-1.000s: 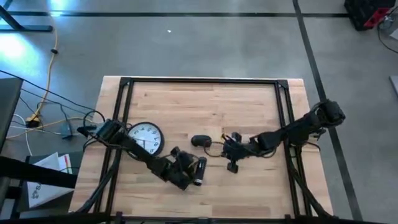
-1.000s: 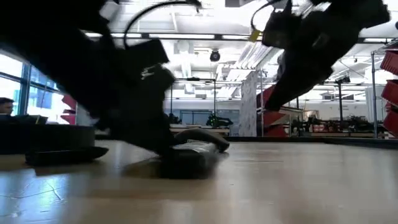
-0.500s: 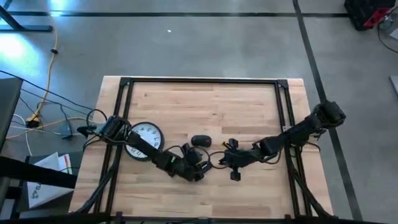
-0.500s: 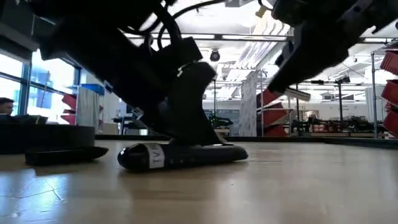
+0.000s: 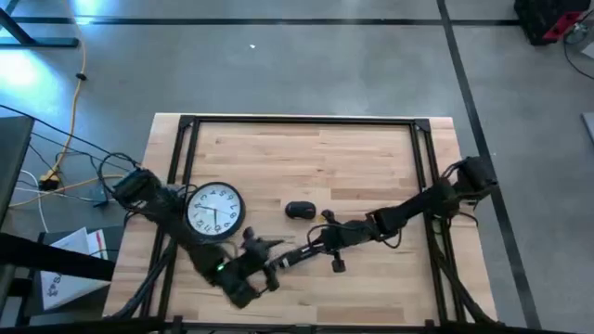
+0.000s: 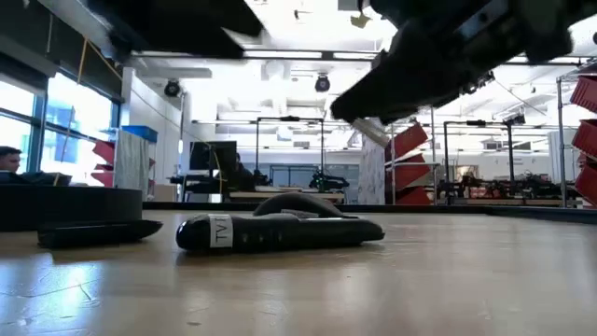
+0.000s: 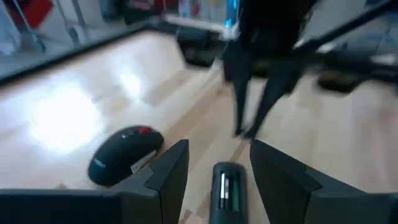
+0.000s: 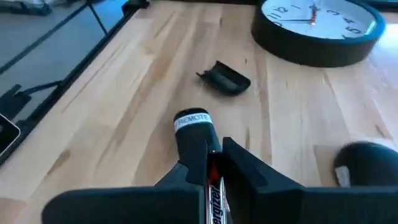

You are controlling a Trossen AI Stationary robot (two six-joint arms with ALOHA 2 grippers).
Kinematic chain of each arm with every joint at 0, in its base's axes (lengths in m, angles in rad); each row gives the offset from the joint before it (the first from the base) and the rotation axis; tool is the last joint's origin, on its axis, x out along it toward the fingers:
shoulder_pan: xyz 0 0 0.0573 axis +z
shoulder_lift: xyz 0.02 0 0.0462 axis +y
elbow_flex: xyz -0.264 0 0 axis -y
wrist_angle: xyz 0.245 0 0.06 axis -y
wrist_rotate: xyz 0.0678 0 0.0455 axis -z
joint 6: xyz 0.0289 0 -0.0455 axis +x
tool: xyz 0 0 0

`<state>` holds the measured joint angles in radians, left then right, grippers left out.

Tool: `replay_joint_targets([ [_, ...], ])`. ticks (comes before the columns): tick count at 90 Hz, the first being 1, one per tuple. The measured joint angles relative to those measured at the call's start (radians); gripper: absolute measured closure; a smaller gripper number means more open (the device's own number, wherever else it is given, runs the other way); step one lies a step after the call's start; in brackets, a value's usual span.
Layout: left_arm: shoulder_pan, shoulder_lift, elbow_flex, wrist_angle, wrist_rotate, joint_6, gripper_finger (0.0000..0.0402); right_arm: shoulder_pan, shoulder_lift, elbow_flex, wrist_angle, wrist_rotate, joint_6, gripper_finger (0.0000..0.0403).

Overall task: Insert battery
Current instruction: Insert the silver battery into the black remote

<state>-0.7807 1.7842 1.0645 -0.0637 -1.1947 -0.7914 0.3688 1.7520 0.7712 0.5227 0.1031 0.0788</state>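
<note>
A black remote [image 6: 280, 231] lies flat on the wooden table, its labelled end [image 8: 193, 121] toward the clock. Its small black battery cover [image 8: 224, 78] lies apart on the table. A battery [image 8: 215, 198] sits in the remote's slot; my right gripper [image 8: 209, 159] is shut on nothing and hovers above the remote [image 5: 295, 256]. My left gripper [image 7: 217, 163] stands open near the table's front, raised, its fingers either side of the remote's end [image 7: 225, 186] without touching it. A black mouse [image 7: 124, 155] rests beyond the remote. My right gripper has nothing between its two fingers, and the battery lies below them. The fingers slant down from the table's right side toward the remote. In the low view the gripper [image 6: 373, 98] hangs above the remote.
A round wall clock [image 5: 215, 209] lies face up at the table's left. The mouse [image 5: 299, 210] sits mid-table. A black metal frame [image 5: 306, 120] borders the table. Bare wood lies along the far half.
My left gripper has drawn back from the remote toward the table's near left and risen, leaving the remote flat on the table. My right gripper has moved toward the table's left edge, arriving over the remote.
</note>
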Motion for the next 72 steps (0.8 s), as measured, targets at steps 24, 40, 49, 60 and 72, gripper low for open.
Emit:
replay_joint_targets([
  [24,-0.096,0.004,0.0,0.0,-0.114,-0.061,0.0245,-0.033,0.123,0.0,0.191,-0.092,-0.078,0.0396],
  [40,-0.099,0.004,0.0,-0.001,-0.118,-0.064,0.0245,-0.064,0.199,0.0,0.277,-0.16,-0.076,0.0396],
  [49,-0.096,0.004,0.0,-0.002,-0.118,-0.063,0.0245,-0.075,0.214,0.0,0.301,-0.163,-0.084,0.0396],
  [60,-0.094,0.004,0.0,-0.013,-0.119,-0.065,0.0245,-0.075,0.237,0.0,0.313,-0.165,-0.104,0.0396],
  [72,-0.087,0.004,0.0,-0.018,-0.12,-0.07,0.0245,-0.076,0.269,0.0,0.331,-0.168,-0.106,0.0396],
])
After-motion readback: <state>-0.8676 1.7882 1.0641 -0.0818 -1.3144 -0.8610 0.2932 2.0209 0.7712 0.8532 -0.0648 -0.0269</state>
